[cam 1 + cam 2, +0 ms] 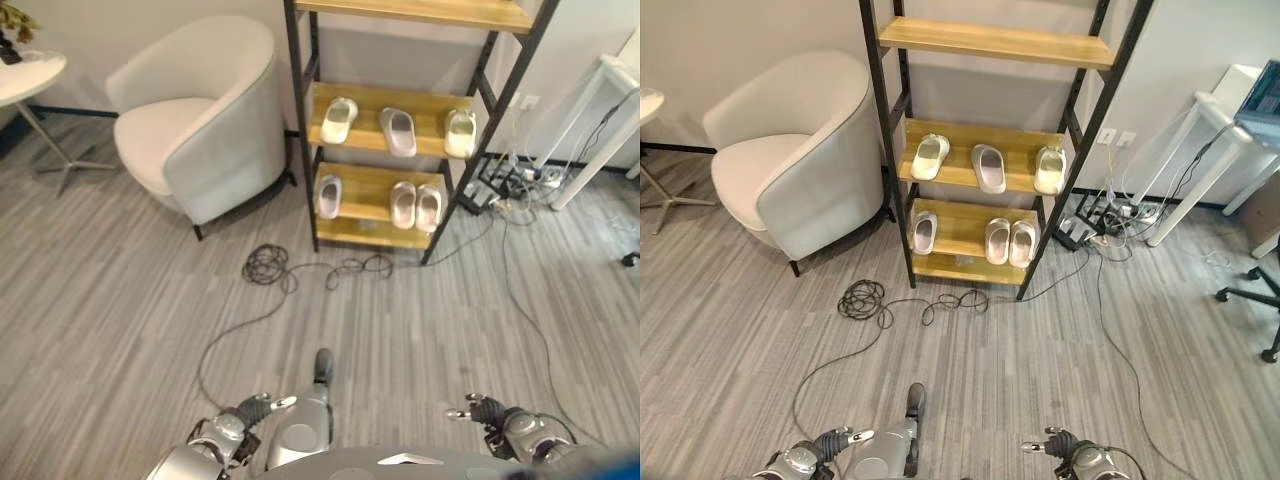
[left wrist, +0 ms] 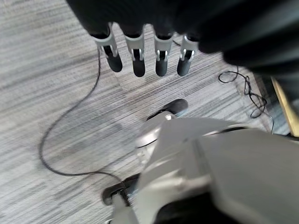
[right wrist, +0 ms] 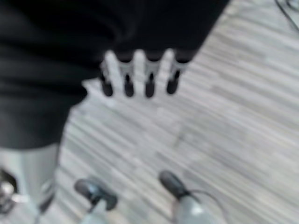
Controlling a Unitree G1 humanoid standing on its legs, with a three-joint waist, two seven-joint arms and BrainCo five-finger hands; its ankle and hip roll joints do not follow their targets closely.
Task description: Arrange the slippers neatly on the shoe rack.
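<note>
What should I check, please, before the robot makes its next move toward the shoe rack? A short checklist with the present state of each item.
1. Left robot hand free: ok, fingers straight, holding nothing.
2. Right robot hand free: ok, fingers straight over the floor.
3. Slippers on the shoe rack: ok, three on the middle shelf, three on the lower shelf.
4. Slippers neatly paired: not ok, only the right-hand pair on the lower shelf sits side by side; the others stand apart.
5. Path to the rack: not ok, a coiled cable lies on the floor in front.
6. Armchair beside the rack: ok, apart from the shelves.
</note>
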